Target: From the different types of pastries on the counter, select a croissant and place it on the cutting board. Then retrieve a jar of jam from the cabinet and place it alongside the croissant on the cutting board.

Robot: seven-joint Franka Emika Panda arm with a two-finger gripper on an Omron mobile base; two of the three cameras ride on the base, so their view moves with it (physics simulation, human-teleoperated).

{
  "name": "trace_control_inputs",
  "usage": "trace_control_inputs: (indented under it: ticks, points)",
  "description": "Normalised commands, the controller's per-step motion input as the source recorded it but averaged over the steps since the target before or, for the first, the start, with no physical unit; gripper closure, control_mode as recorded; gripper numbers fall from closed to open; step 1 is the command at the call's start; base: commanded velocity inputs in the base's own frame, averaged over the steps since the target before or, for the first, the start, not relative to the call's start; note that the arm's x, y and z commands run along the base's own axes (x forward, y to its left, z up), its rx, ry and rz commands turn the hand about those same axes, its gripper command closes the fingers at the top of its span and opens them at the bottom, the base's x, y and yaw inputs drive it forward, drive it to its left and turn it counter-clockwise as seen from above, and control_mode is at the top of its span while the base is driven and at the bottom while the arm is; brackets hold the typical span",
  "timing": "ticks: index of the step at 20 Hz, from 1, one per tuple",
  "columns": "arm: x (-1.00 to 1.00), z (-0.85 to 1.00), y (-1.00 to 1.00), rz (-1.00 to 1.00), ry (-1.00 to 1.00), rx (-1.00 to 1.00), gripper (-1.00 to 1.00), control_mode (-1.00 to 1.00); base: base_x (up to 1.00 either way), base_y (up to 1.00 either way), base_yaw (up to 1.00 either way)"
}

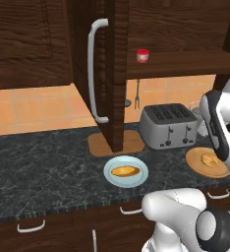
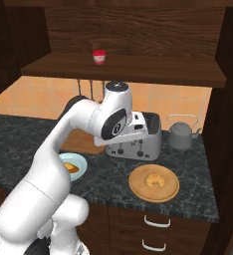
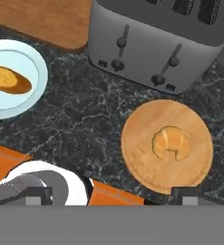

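Fingertips [image 3: 183,195] barely show at the hand view's bottom edge; the jaws stand apart. You hover over the croissant [image 3: 171,142], a curled golden-brown crescent lying on a round wooden dish [image 3: 138,158] beside the toaster [image 3: 152,43]. Cutting board [image 3: 47,21] lies bare, awaiting it. Jar of jam [image 2: 98,56] sits on the cabinet shelf [image 2: 138,72].

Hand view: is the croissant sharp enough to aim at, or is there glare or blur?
Hand view: croissant crisp on its round dish, even light, no glare. Right base view: croissant smaller and softer. Left base view: the arm covers part of the dish; jar small, slightly blurred.
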Motion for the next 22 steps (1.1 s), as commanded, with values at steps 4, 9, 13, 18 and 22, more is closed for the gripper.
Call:
trace_control_inputs:
  ticks: [4,9,13,18,22]
  points:
    - [-0.04,-0.61,-0.99,0.58,-0.07,-0.28,-1.00,-1.00,0.00,0.00,0.00]
    - [0.03,-0.50,-1.00,0.65,-0.08,-0.06,-1.00,-1.00,0.00,0.00,0.00]
    - [0.24,-0.46,-0.88,0.67,-0.05,-0.01,-1.00,-1.00,0.00,0.00,0.00]
    - [0.33,-0.20,-0.30,0.48,-0.01,-0.04,-1.00,-1.00,0.00,0.00,0.00]
    - [0.06,0.00,0.13,0.11,0.00,-0.16,-1.00,-1.00,0.00,0.00,0.00]
